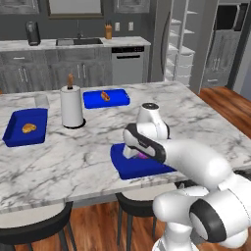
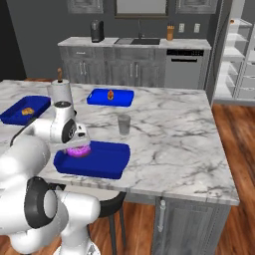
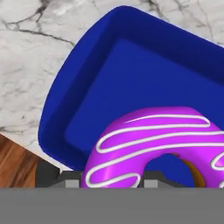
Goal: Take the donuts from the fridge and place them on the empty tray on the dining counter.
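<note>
**Purple donut over the empty tray, release pending**

Fingers point(image 2: 79, 148) pinched on the purple-pink frosted donut point(image 3: 162, 144), held low over the back-left part of the royal-blue tray point(image 3: 131, 70). Seen along the hand: white icing stripes across the ring, tray floor bare beyond it. Hard to tell whether the donut already touches the tray floor or hangs just above it (rim and hand hide the underside in both base views). A sliver of purple visible under the wrist in the left base view point(image 1: 142, 156), toward the tray's back side.

Outward from there: tray near the front edge of the marble surface point(image 2: 169, 144), a glass point(image 2: 123, 124) standing just behind it. Farther back, a paper towel roll point(image 1: 72, 106) and two other blue trays, each carrying a small orange-brown pastry point(image 1: 105, 95), well apart from the work. Fridge point(image 1: 184, 44) beyond the surface, door open, white shelves showing; no chocolate donut made out on them at this size.

Progress, as a judgement: first donut carried across and all but delivered, with only the letting-go left. Chocolate donut not on the tray, so roughly half remaining: back to the fridge, fetch, return, set beside the purple one.
</note>
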Motion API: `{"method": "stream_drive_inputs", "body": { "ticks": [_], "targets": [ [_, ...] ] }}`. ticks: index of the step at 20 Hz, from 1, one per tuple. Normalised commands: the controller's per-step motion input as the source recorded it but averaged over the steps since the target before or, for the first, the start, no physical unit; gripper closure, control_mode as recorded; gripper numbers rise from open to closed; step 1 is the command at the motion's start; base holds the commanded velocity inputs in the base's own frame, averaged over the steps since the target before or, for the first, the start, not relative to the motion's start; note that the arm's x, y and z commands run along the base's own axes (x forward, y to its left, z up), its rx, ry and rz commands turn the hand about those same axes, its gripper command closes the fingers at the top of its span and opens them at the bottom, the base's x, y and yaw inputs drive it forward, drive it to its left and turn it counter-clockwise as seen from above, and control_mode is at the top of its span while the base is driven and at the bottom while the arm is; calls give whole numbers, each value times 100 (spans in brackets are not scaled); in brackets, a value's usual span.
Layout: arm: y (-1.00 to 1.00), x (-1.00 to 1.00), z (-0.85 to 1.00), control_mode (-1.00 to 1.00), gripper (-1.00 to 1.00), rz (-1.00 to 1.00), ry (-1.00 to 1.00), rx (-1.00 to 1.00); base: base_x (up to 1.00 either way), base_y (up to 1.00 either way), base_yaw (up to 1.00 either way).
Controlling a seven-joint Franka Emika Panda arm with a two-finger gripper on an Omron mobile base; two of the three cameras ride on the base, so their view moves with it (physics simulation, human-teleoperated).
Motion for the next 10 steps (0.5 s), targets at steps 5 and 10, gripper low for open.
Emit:
{"method": "stream_drive_inputs", "body": {
  "ticks": [5,10],
  "targets": [
    [12,46,-42,-100,100,0,9,0,0,0,0],
    [8,50,-39,-100,100,0,5,0,0,0,0]
  ]
}}
